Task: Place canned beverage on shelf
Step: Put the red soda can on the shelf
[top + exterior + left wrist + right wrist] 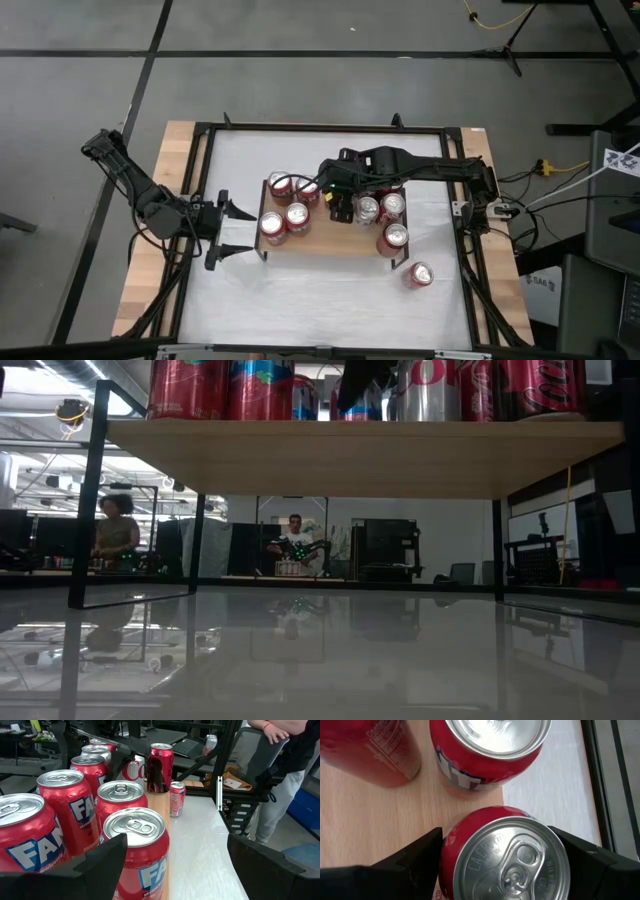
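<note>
Right gripper (500, 865) is down over the shelf (335, 240), its jaws clamped on either side of a red can (507, 855) standing upright on the plank. Left gripper (232, 231) waits just off the shelf's end, jaws apart, holding nothing.

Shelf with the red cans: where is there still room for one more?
The light wooden shelf shows bare plank along its middle front edge, between the left red cans and the right can. The back row is crowded under the right claw.
</note>
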Controlling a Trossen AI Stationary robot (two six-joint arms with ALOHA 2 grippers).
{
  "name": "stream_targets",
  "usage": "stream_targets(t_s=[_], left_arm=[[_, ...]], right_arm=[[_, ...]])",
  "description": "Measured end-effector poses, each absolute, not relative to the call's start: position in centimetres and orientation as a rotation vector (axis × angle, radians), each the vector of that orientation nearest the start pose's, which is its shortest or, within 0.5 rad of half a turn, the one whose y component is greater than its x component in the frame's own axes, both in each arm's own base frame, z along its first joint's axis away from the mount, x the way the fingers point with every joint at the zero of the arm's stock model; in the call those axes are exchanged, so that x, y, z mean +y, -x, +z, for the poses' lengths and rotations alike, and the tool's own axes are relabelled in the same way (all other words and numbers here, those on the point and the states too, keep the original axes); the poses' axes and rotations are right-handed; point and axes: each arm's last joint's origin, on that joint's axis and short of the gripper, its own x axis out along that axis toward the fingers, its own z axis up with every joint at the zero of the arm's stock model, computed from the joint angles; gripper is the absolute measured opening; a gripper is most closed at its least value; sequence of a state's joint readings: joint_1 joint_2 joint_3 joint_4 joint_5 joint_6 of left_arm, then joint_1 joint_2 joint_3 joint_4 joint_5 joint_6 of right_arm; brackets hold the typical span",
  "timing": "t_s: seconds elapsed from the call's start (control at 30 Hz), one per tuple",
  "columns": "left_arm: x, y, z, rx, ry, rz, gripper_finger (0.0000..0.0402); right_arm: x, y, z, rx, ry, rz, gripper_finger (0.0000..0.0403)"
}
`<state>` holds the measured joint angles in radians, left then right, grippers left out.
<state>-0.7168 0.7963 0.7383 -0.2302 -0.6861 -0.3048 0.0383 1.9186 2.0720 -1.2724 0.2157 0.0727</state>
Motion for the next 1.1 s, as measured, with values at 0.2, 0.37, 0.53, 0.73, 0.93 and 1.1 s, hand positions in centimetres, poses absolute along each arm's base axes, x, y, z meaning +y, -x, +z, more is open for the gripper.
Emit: stream_targets(t_s=[0.2, 0.37, 0.53, 0.73, 0.93, 1.1], left_arm=[[-9.78, -14.01, 31.23, 0.222, 0.118, 0.003, 0.0336], [-9.78, -14.01, 31.23, 0.222, 0.117, 0.003, 0.0336], [-9.78, -14.01, 31.23, 0.222, 0.117, 0.003, 0.0336], [-9.78, -14.01, 31.23, 0.222, 0.117, 0.003, 0.0336], [-9.78, -14.01, 31.23, 0.222, 0.117, 0.003, 0.0336], [-9.77, -14.01, 31.23, 0.222, 0.117, 0.003, 0.0336]], right_arm=[[0.86, -38.48, 36.20, 1.104, 0.077, -0.198, 0.0312], [0.85, -38.48, 36.20, 1.104, 0.078, -0.199, 0.0312], [0.85, -38.48, 36.20, 1.104, 0.078, -0.199, 0.0312], [0.86, -38.48, 36.20, 1.104, 0.078, -0.199, 0.0312], [0.86, -38.48, 36.20, 1.104, 0.077, -0.198, 0.0316], [0.86, -38.55, 36.23, 1.096, 0.075, -0.198, 0.0360]])
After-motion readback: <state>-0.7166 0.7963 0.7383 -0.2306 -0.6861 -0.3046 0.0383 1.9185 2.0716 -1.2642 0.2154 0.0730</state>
